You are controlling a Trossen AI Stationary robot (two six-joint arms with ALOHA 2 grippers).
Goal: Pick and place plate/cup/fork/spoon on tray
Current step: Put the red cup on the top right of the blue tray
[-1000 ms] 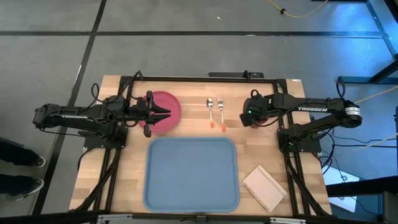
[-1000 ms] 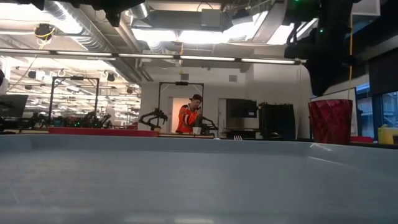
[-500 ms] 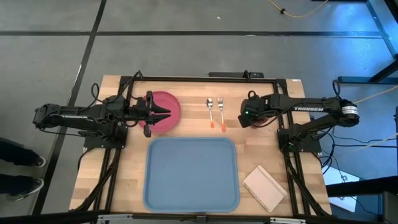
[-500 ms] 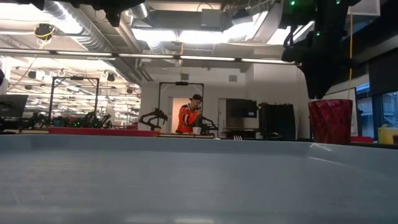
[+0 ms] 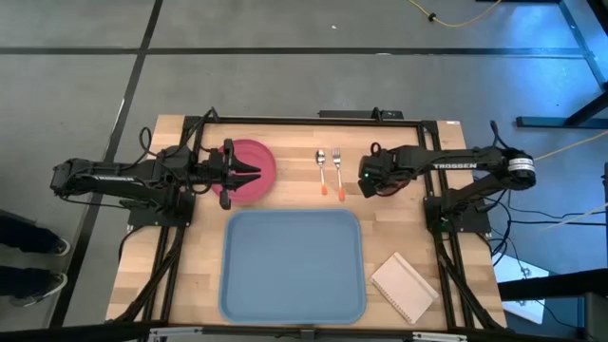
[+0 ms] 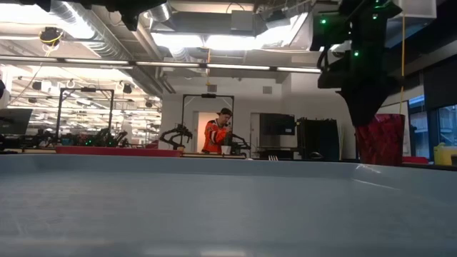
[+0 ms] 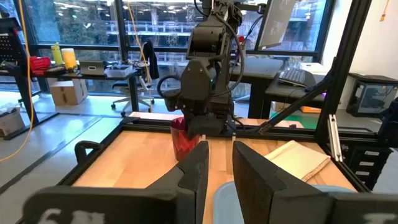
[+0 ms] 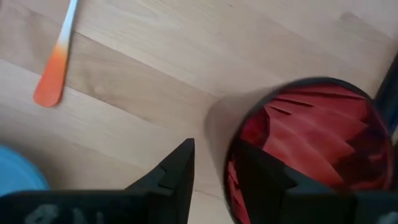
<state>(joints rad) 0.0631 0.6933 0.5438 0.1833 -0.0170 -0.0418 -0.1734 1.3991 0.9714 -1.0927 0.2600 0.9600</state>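
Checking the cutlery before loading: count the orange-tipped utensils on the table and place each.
2. The spoon and the fork lie side by side on the wood beyond the tray, between the plate and the right gripper. None looks hidden.

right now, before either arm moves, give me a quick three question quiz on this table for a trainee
1. True or false: the plate already sits on the tray.
2. Which item is closest to the right gripper? A) the cup B) the plate C) the tray
3. Fill in: between the plate and the fork lies the ____.

Key
1. False: the plate is on the wood beyond the tray, and the tray holds nothing.
2. A
3. spoon
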